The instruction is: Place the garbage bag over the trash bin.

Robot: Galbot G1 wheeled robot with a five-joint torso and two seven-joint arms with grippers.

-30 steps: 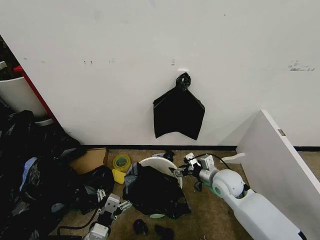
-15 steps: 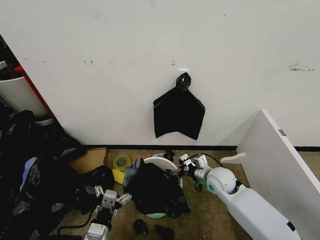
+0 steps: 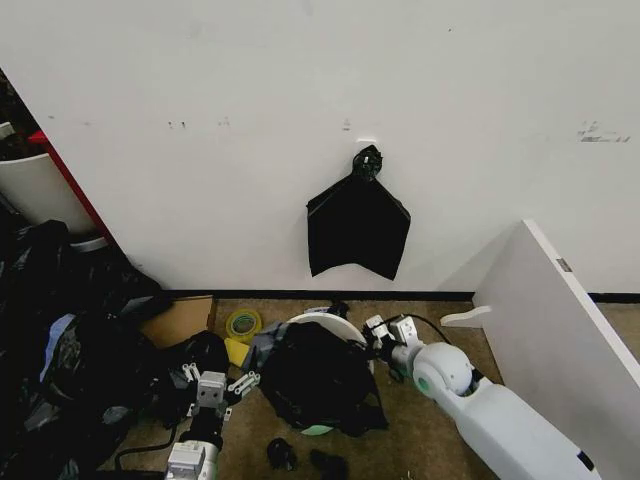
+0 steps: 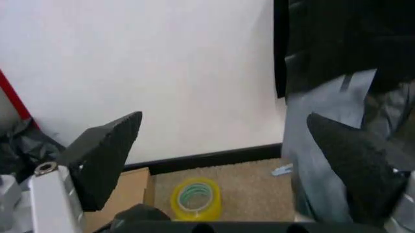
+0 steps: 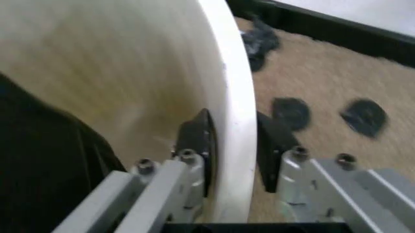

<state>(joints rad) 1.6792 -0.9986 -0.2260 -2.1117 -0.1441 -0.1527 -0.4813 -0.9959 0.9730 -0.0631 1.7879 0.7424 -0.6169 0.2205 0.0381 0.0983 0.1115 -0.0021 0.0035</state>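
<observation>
The cream trash bin (image 3: 325, 323) lies tilted on the carpet, its pale green base (image 3: 317, 431) toward me. The glossy black garbage bag (image 3: 315, 385) is draped over most of its body. My right gripper (image 3: 375, 335) is shut on the bin's rim (image 5: 234, 97), one finger (image 5: 194, 141) inside and the other outside the wall. My left gripper (image 3: 213, 380) hangs open to the left of the bag, holding nothing. In the left wrist view its fingers (image 4: 104, 155) are spread wide, with the bag (image 4: 337, 43) just past one of them.
A knotted flat black bag (image 3: 358, 225) hangs on the wall. A heap of black bags (image 3: 60, 340) and a white tub with a red edge (image 3: 40, 185) stand at left. A yellow tape roll (image 3: 243, 325), cardboard (image 3: 180, 320) and a leaning white board (image 3: 560, 320) ring the bin.
My right gripper has lowered and closed on the bin's rim, and the bag-covered bin has barely moved. My left gripper has drifted a little left and farther from me.
</observation>
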